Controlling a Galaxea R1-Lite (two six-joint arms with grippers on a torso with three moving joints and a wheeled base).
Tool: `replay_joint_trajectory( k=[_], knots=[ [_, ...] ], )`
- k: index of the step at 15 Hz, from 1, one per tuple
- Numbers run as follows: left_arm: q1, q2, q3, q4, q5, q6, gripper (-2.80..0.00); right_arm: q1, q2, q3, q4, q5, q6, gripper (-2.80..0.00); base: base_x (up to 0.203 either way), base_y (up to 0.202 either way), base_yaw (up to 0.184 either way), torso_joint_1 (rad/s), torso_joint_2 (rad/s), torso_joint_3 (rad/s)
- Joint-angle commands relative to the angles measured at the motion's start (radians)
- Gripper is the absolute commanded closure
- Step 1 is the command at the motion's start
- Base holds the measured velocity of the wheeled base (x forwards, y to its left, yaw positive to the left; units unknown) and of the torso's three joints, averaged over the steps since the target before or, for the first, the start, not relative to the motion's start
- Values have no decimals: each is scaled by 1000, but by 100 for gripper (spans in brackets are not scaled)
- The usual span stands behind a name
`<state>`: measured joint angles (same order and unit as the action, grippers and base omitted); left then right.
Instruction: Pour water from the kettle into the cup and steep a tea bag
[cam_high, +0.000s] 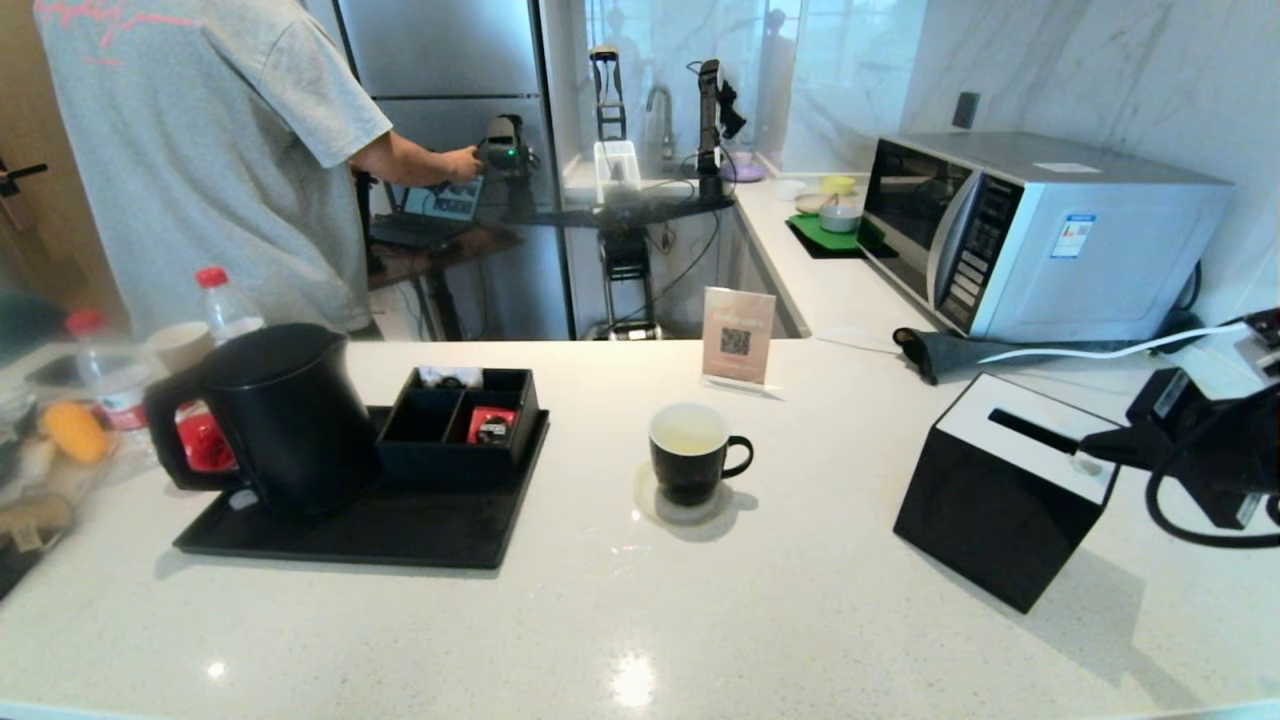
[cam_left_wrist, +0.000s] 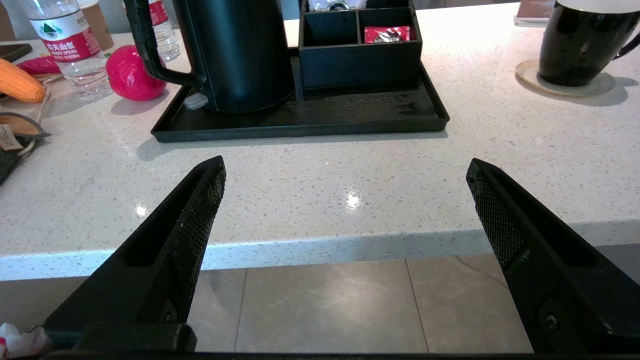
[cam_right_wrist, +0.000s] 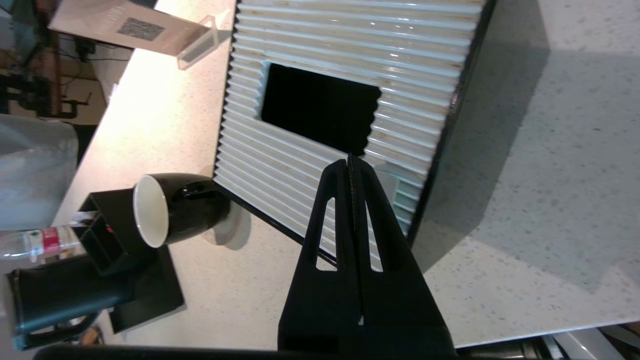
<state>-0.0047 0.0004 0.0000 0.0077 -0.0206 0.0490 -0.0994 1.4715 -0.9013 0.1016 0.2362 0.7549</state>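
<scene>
One kettle (cam_high: 285, 415), one cup (cam_high: 690, 452), two water bottles (cam_high: 228, 305).

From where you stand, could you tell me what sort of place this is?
Most likely a kitchen or pantry area: a microwave sits on the pale stone counter, a tap stands further back, and a black kettle shares a tray.
</scene>
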Motion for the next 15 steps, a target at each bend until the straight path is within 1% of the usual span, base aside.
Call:
replay_joint_trajectory(
  k=[1, 11, 15],
  knots=[
    [0, 0, 0, 0, -1, 1, -280, 0, -2, 4, 23, -8, -14, 0, 0, 0, 0, 0, 0, 0],
    [0, 0, 0, 0, -1, 0, -280, 3, 30, 19, 13, -15, -21, 0, 0, 0, 0, 0, 0, 0],
    [0, 0, 0, 0, -1, 0, -280, 4, 52, 12, -30, -14, -22, 0, 0, 0, 0, 0, 0, 0]
  ],
)
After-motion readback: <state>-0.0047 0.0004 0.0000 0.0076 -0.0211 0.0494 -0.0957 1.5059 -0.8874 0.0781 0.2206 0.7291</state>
